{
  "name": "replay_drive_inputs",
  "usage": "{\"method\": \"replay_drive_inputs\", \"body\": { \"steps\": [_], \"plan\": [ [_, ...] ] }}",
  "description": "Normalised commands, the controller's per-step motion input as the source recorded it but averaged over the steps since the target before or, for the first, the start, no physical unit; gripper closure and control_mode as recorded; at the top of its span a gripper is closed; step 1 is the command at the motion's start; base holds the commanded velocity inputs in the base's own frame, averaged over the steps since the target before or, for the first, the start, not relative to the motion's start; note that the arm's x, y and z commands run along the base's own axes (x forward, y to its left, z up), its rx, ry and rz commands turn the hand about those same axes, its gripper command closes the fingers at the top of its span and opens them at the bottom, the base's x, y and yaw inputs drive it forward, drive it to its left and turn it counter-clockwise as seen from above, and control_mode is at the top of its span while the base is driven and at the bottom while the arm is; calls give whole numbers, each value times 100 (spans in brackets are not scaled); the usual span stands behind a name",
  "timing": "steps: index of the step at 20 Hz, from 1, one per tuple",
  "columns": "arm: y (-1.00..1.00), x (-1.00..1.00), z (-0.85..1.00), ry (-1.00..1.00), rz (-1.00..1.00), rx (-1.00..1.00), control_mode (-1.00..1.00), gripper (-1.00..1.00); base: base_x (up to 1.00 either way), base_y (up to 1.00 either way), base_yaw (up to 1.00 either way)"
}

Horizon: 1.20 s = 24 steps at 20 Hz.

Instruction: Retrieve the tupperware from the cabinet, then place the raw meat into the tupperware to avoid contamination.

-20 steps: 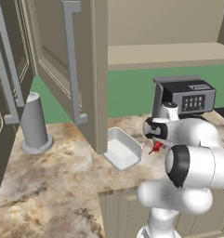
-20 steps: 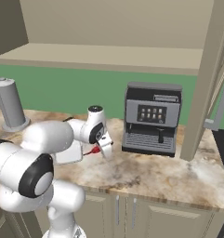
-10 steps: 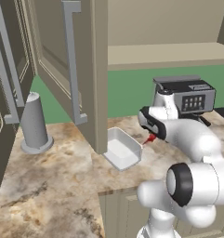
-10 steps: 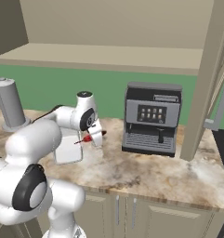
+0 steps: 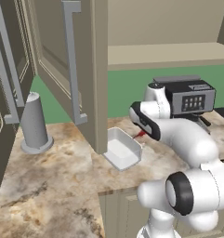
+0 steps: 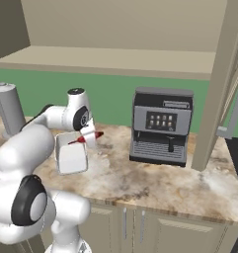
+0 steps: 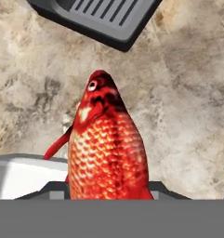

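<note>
gripper (image 6: 89,138): clenched on meat (image 7: 106,148), a red fish
change: arm swung frame-left, meat now at tub (image 5: 121,149) rim
task: tub out on counter (image 5: 62,172); drop next

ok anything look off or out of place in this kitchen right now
Nothing spilled or damaged. The one oddity: the raw meat held in the gripper is a whole red fish, hanging in the air beside the tupperware on the counter. The cabinet door stands open over the counter.
</note>
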Motion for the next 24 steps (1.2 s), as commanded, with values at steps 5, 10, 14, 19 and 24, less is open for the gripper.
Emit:
{"method": "replay_drive_inputs", "body": {
  "steps": [5,10,14,19,24],
  "plan": [
    [46,0,21,-6,-7,0,-100,100,0,0,0],
    [47,0,24,-6,-7,0,-100,100,0,0,0],
    [54,0,6,-2,-9,-1,-100,100,0,0,0],
    [48,-10,-1,3,-13,-1,-100,100,0,0,0],
    [9,0,-5,3,-12,-1,-100,100,0,0,0]
  ]
}}
